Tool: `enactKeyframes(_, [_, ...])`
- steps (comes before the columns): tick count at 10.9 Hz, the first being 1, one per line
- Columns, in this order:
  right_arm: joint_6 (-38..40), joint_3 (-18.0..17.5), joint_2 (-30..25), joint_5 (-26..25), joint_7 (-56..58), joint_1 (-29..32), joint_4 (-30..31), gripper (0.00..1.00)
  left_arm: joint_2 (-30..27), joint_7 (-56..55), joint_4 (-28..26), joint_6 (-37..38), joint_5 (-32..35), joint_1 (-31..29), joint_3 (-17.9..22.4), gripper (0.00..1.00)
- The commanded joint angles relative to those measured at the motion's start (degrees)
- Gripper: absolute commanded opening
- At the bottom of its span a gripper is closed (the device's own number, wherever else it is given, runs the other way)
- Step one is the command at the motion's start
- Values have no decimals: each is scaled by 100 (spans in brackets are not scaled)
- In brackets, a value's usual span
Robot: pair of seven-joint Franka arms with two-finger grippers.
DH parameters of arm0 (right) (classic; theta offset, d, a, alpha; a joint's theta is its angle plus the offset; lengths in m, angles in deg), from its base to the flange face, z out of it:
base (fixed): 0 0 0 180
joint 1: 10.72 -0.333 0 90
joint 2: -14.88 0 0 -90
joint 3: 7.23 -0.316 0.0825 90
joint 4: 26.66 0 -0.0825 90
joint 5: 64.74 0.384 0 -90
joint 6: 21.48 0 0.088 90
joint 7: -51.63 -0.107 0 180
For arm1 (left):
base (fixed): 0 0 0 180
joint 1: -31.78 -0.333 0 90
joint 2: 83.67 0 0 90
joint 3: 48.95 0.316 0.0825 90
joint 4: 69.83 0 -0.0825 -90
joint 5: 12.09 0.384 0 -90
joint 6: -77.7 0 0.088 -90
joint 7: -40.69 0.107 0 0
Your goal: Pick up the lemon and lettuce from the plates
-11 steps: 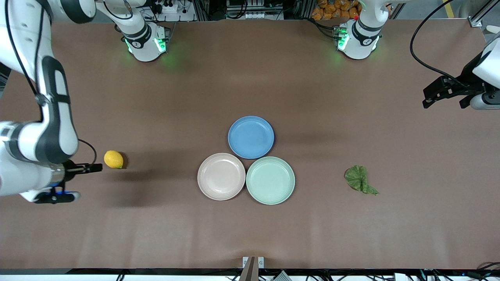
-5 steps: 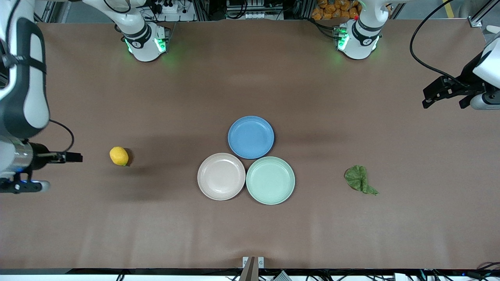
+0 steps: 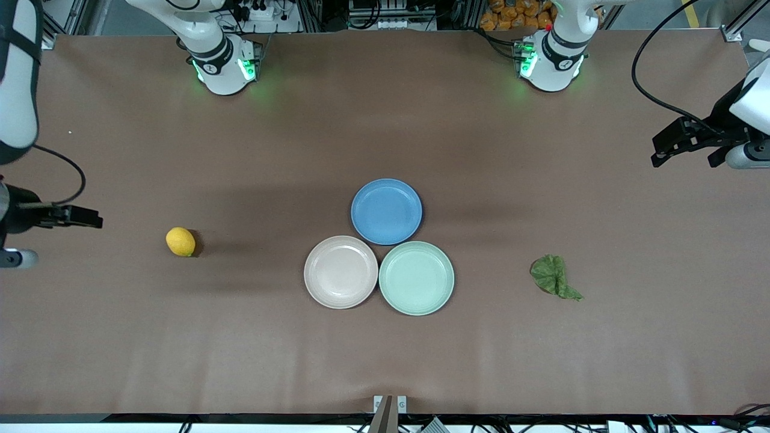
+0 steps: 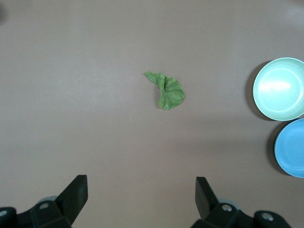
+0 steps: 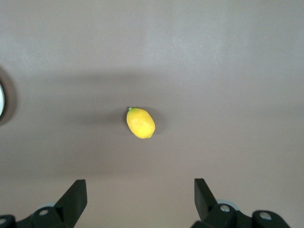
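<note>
The yellow lemon (image 3: 180, 242) lies on the bare table toward the right arm's end; it also shows in the right wrist view (image 5: 140, 123). The dark green lettuce (image 3: 554, 276) lies on the table toward the left arm's end, and in the left wrist view (image 4: 166, 90). The beige-pink plate (image 3: 340, 272) and the mint green plate (image 3: 416, 278) sit side by side, both empty. My right gripper (image 3: 90, 218) (image 5: 140, 199) is open and empty over the table, apart from the lemon. My left gripper (image 3: 683, 162) is open and empty, held high over the left arm's end (image 4: 141, 197).
An empty blue plate (image 3: 386, 211) touches both other plates, farther from the front camera. The mint plate (image 4: 280, 89) and the blue plate (image 4: 290, 148) show at the edge of the left wrist view.
My right gripper has drawn back from the lemon toward the right arm's end of the table. The lemon has rolled a little. The left arm has not moved.
</note>
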Motion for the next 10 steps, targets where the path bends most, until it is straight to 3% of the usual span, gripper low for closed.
enactKeyframes(1, [-46, -69, -901, -7, -93, 60, 824, 100, -54, 156, -11, -42, -117, -35, 12, 100])
enactKeyframes(7, [227, -87, -1570, 2, -102, 16, 1220, 100, -46, 165, -2, -42, -117, -44, 30, 100])
enactKeyframes(10, [183, -131, -1580, 2, -93, -45, 1160, 100, -46, 165, 77, -42, -204, -44, 30, 100])
